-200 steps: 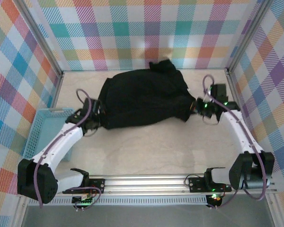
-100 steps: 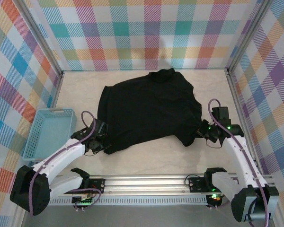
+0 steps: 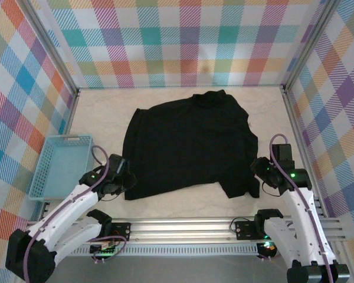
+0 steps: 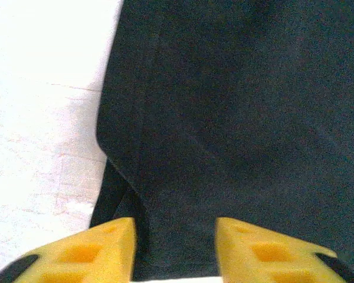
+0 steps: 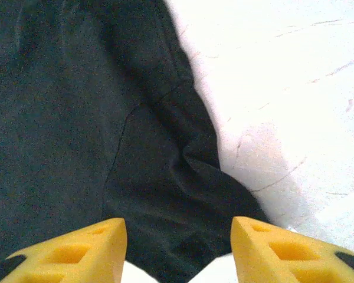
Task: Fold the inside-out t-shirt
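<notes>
Mia: Both arms have drawn back toward the near edge over the last second. The inside-out t-shirt [image 3: 189, 147] came with them, and now lies spread flat.

Tom: Where does it lie?

Mia: In the middle of the table [image 3: 183, 203], collar toward the right, hem toward the left. It is plain black, with a few soft creases.

Tom: And the left claw [image 3: 124, 180]?

Mia: From above it sits at the shirt's near-left corner. The left wrist view has the left claw [image 4: 174, 223] with its yellow fingers [image 4: 100, 250] spread wide. The t-shirt [image 4: 236, 118] lies flat between and beyond them, and its hem runs up against the pale table [image 4: 47, 88]. Nothing is pinched.

Tom: The right one?

Mia: From above, the right claw [image 3: 258, 172] is at the near-right corner. The right wrist view has the right claw [image 5: 178, 221] spread apart too, one yellow finger [image 5: 277, 247] on each side of a rumpled corner of the t-shirt [image 5: 65, 118]. That corner tapers toward the bare table [image 5: 283, 71].

Tom: Is either finger touching the cloth?

Mia: I cannot tell; the cloth passes under the gap.

Tom: Anything else on the table?

Mia: A light blue basket [image 3: 65, 139] stands at the left edge, well apart from the shirt.
</notes>
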